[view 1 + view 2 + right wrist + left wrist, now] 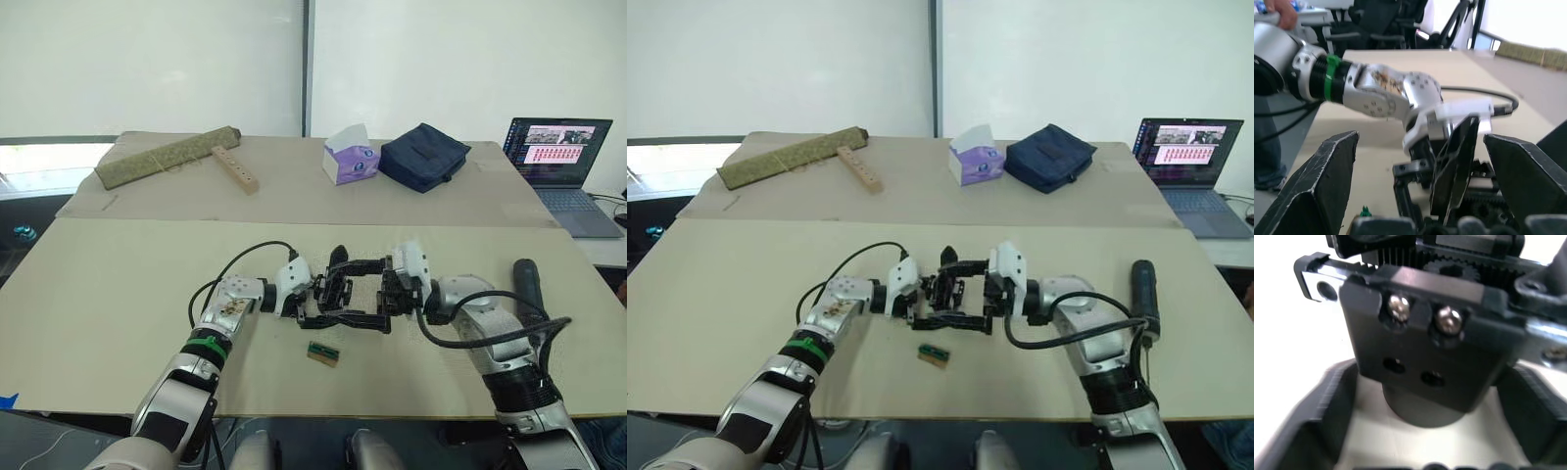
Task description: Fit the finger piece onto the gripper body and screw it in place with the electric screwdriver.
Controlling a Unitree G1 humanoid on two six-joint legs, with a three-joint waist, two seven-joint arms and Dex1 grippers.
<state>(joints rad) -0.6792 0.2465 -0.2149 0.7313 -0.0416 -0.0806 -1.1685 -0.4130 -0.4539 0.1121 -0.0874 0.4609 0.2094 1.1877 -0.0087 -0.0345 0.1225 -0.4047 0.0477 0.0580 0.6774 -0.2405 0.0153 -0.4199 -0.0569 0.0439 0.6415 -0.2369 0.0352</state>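
The gripper body [338, 292], a black block with two screws and a round base [1425, 406], sits mid-table. My left gripper [315, 292] is open around it, its fingers [1327, 416] flanking the base. From the other side my right gripper [1420, 139] stands wide open around the body. Between its fingers [1317, 186] a black pointed wedge [1454, 161] rises upright from the body's toothed rack, touching neither finger. I cannot tell whether it is the finger piece or the body's own finger. The electric screwdriver [530, 286] lies on the table beside my right forearm.
A small green-and-brown block [323, 353] lies just in front of the grippers. On the far table are a tissue box [350, 157], a dark blue bag [424, 157], a wooden strip [235, 169], a rolled mat [167, 157] and a laptop [558, 157]. A person's hand [1283, 12] shows behind.
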